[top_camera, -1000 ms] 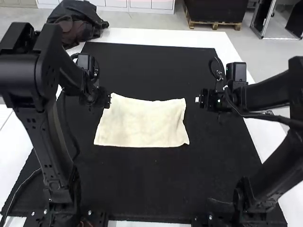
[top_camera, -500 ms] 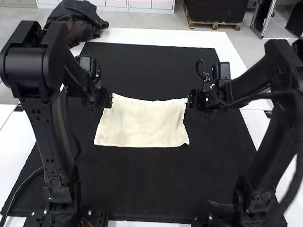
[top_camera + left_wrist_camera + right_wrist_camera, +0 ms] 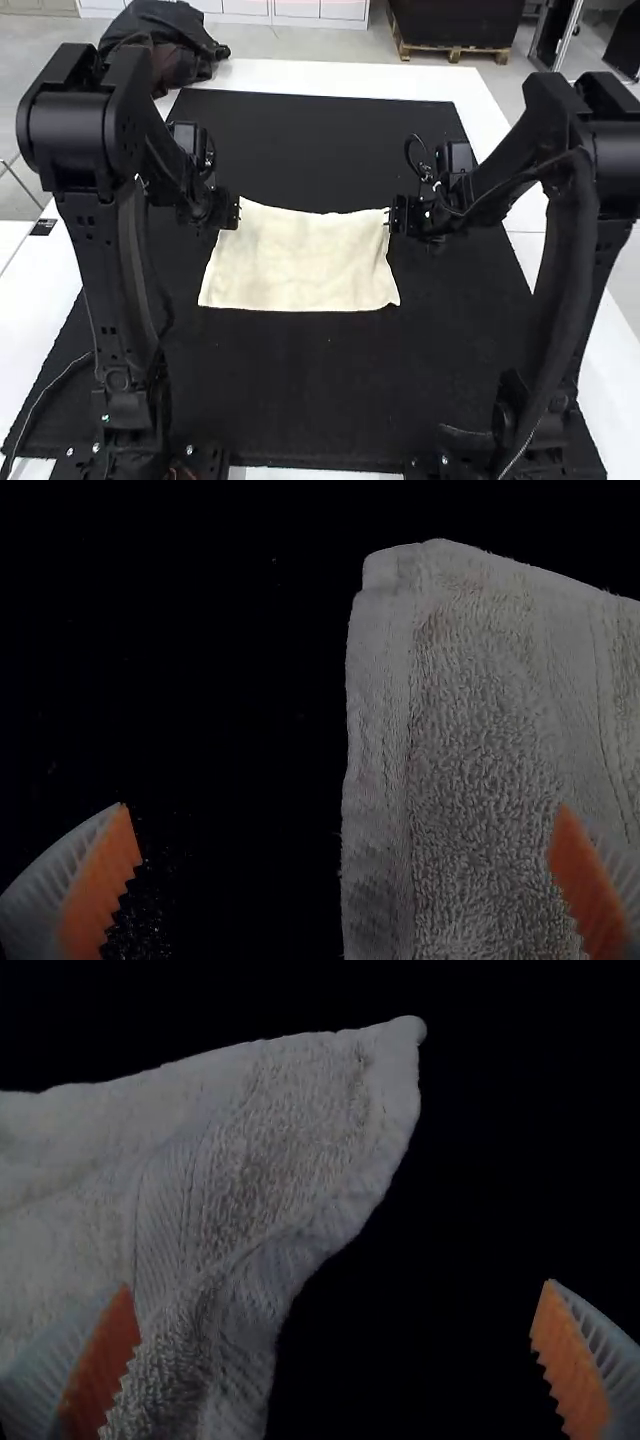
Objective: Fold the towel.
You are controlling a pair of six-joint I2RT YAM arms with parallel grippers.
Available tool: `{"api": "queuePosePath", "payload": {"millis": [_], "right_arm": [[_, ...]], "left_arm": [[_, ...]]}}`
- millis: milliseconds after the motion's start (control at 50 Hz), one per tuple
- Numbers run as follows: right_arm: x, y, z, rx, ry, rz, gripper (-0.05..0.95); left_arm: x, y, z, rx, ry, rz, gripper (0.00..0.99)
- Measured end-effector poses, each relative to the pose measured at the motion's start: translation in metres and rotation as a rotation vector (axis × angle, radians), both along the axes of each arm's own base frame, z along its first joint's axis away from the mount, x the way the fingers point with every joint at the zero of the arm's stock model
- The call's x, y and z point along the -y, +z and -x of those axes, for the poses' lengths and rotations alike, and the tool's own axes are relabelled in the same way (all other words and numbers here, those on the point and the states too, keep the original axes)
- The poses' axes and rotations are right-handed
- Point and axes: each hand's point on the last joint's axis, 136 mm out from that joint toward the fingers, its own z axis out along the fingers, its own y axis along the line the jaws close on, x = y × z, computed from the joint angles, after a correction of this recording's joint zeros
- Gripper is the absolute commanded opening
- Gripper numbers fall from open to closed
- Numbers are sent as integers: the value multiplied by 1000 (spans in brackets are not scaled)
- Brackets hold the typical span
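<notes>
My left pincer (image 3: 342,806) stands with its fingers spread wide, nothing between the orange pads (image 3: 103,880) in grip; one finger is over cloth, the other over bare mat. My right pincer (image 3: 339,1283): same state, fingers well apart, no hold, straddling the opposite side edge.

Towel (image 3: 300,260): cream, spread across the black mat (image 3: 330,390), which lies on the white bench (image 3: 330,80). The high view puts my pincers at its two far corners. The right side curves inward and is rumpled below the corner. Number of layers: cannot tell.

Step in hand, as I judge it: lining up for a two-handed fold. Next move calls for both pincers to settle low, close on the far corners together, then lift and carry that edge over towards the near one. Risk noted: the right corner could be pinched with a crease in it, skewing the fold.

Count: two pincers, two fingers apiece; one towel; one mat; one bench; one bundle of dark fabric (image 3: 165,45) by the far left corner.
</notes>
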Motion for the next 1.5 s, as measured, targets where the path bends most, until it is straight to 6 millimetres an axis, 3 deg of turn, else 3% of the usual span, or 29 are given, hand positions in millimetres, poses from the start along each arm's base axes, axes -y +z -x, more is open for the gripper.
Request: {"api": "queuePosePath", "payload": {"millis": [400,660,1260,1360,1400,1440,1460,1480,1500], "right_arm": [[-19,-14,-6,-17,39,-18,907],[-21,-18,-12,-26,35,-32,907],[-26,-21,-28,-21,39,-43,907],[-28,-22,-28,-22,48,-36,902],[-28,-23,-28,-21,53,-29,879],[-29,-23,-28,-18,58,-22,756],[-29,-23,-27,-17,62,-18,610],[-30,-23,-27,-18,65,-17,489],[-31,-24,-25,-21,72,-14,290]], "left_arm": [[9,0,-7,7,-15,5,961],[10,-24,-2,-49,-15,10,959],[10,-29,-5,-41,-12,13,957],[10,-30,-5,-42,-12,12,913],[10,-30,-5,-41,-12,11,864],[9,-31,-6,-40,-10,9,802],[9,-31,-6,-39,-9,8,730],[8,-32,-6,-40,-5,5,605],[7,-32,-6,-41,-2,2,431]]}}
